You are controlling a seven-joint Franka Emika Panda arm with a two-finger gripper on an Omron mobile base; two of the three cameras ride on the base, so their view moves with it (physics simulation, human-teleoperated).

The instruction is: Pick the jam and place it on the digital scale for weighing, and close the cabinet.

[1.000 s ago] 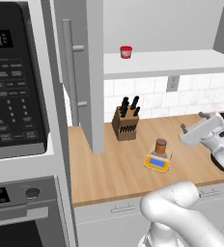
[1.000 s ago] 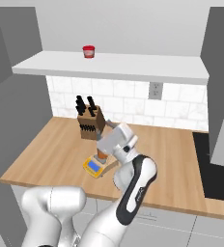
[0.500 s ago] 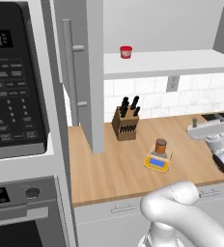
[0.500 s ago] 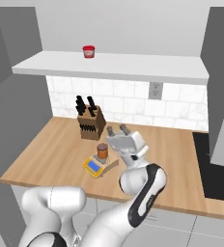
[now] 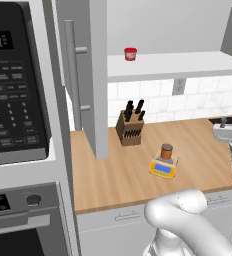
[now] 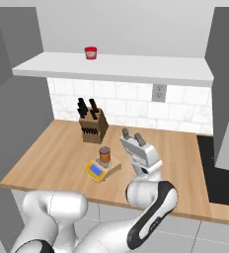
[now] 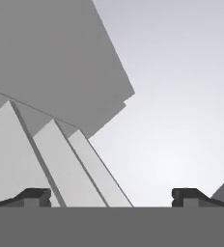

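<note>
Wooden counter (image 5: 123, 175), white tile backsplash (image 6: 136, 101); jam (image 5: 166, 151) atop digital scale (image 5: 162, 168); hand (image 6: 133, 136) empty, fingers spread.

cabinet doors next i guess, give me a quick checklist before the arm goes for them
1. The jam stands upright on the digital scale: ok.
2. The gripper is open and holds nothing; its fingertips stand wide apart in the hand view: ok.
3. The gripper is lifted off the jam, up and to its right in the right base view: ok.
4. The cabinet door is closed: not ok, it swings out over the counter, and the shelf is exposed.
5. The knife block is out of the door's swing: cannot tell.
6. The red jar sits back on the shelf, off the front edge: ok.
</note>
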